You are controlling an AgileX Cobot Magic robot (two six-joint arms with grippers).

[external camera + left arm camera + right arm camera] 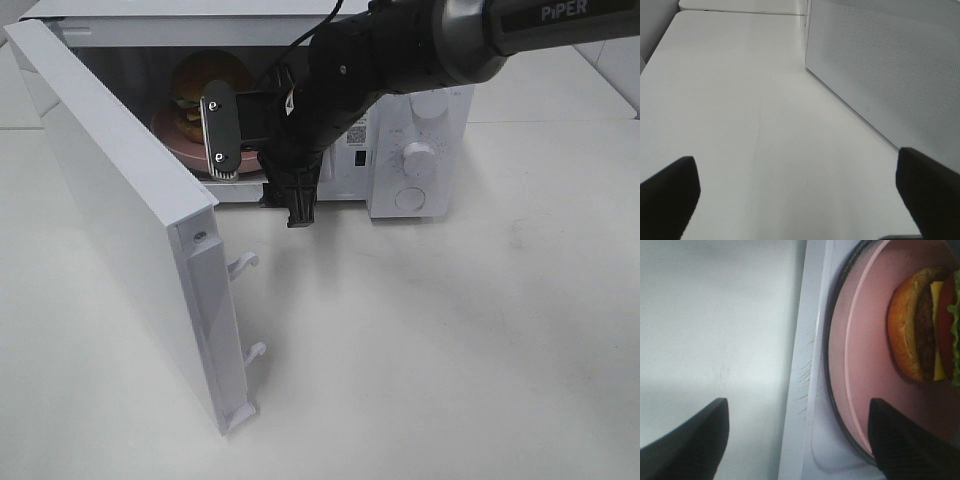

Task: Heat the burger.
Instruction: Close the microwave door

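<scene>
Nearest, the white microwave door (130,200) stands swung open over the white tabletop (450,350), and the left tool (797,200) hovers above that tabletop beside a finely dotted white panel (890,65), jaws spread wide and empty. At the microwave (420,150) opening, the right tool (797,435) is also wide open, gripping nothing. Deeper inside, on a pink plate (865,365), sits the burger (920,325), with a glossy golden-brown bun, dark patty, yellow cheese, a red slice and frilly green lettuce.

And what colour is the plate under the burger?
The plate is pink, clearest in the right wrist view.
</scene>
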